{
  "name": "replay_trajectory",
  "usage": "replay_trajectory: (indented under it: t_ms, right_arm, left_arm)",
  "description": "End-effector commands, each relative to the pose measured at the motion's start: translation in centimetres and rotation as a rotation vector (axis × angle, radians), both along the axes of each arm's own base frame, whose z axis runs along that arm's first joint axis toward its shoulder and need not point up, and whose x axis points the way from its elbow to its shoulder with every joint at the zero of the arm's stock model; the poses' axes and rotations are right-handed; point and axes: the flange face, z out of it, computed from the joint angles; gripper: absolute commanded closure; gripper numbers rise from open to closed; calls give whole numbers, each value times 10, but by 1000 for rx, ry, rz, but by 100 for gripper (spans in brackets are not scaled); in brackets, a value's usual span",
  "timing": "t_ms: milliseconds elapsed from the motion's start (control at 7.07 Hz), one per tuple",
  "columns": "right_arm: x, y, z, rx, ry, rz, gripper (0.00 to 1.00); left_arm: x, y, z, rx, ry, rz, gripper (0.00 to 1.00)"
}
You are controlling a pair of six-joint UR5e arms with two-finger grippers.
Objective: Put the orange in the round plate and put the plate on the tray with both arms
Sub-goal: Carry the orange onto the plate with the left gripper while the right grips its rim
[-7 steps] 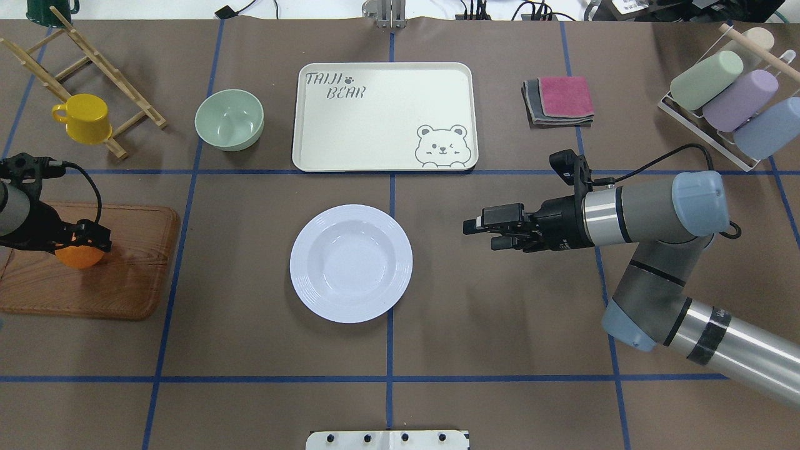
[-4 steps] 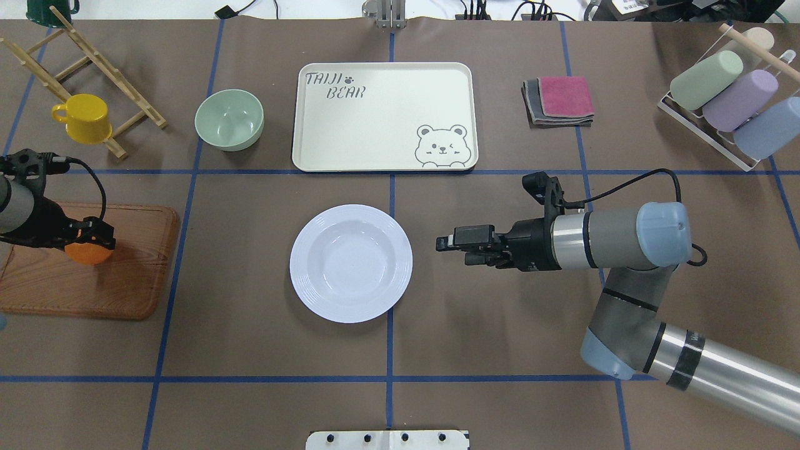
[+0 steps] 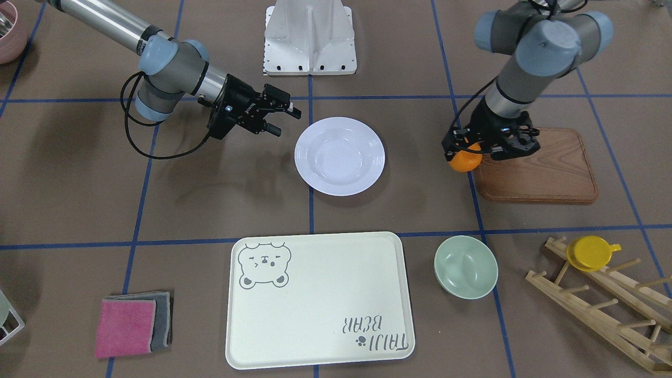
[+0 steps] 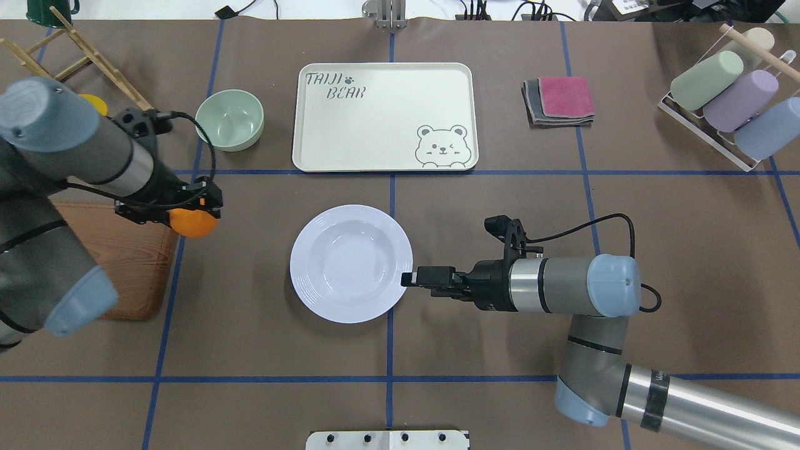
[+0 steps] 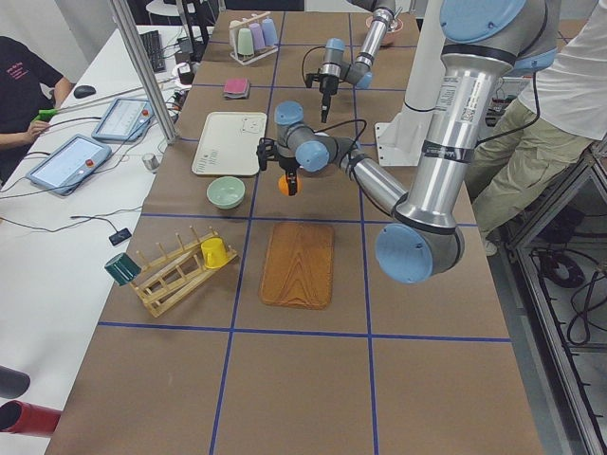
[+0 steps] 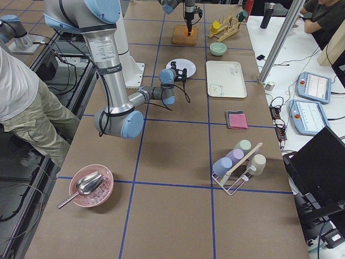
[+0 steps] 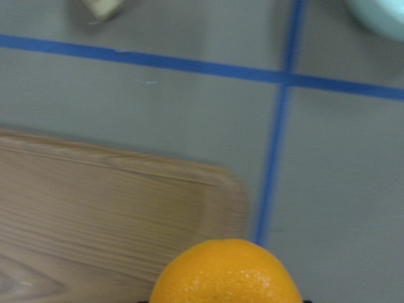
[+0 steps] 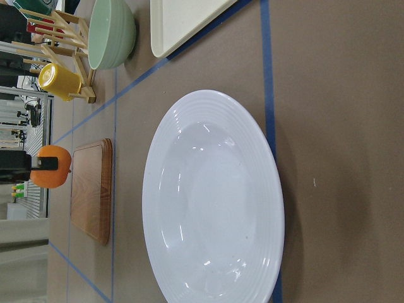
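At middle left of the overhead view, found the left gripper [image 4: 187, 209] clamped on the orange [image 4: 194, 226], held just past the right edge of the wooden board [image 4: 134, 262], over bare tabletop [image 4: 500, 350]. Found the right gripper [image 4: 407, 279] at the right rim of the round plate [image 4: 350, 262]; cannot tell from overhead whether touching. Confirmed from the front-facing view what overhead hides: right gripper's fingers parted. Confirmed from the right wrist view the orange raised off the board, a black finger across it. Noted the tray [image 4: 381, 125] at upper centre, apart from the plate. Against 0.6 s before: logged the orange carried rightward off the board toward the plate; logged the right gripper advanced leftward to the rim; found plate and tray unmoved.
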Motion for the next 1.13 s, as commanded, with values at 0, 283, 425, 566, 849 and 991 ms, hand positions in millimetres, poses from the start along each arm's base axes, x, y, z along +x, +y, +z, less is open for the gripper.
replay_trajectory:
  t_ms: [0, 283, 425, 566, 849, 991]
  right_arm:
    - [-5, 1, 5, -5, 9, 11, 6]
    - [-9, -18, 5, 2, 24, 42, 6]
    - [-23, -31, -9, 4, 15, 54, 6]
    - [-28, -39, -13, 4, 18, 65, 6]
    - [-35, -46, -14, 8, 31, 72, 6]
    - [-37, -47, -9, 12, 41, 73, 6]
  left_arm:
    - [55, 18, -77, -21, -5, -21, 27]
    - [102, 44, -107, 6, 4, -13, 25]
    - [115, 41, -117, -2, 8, -17, 23]
    - [119, 39, -122, -1, 11, -16, 21]
    - [134, 39, -127, -4, 7, -6, 20]
    - [136, 39, -132, -1, 12, -5, 19]
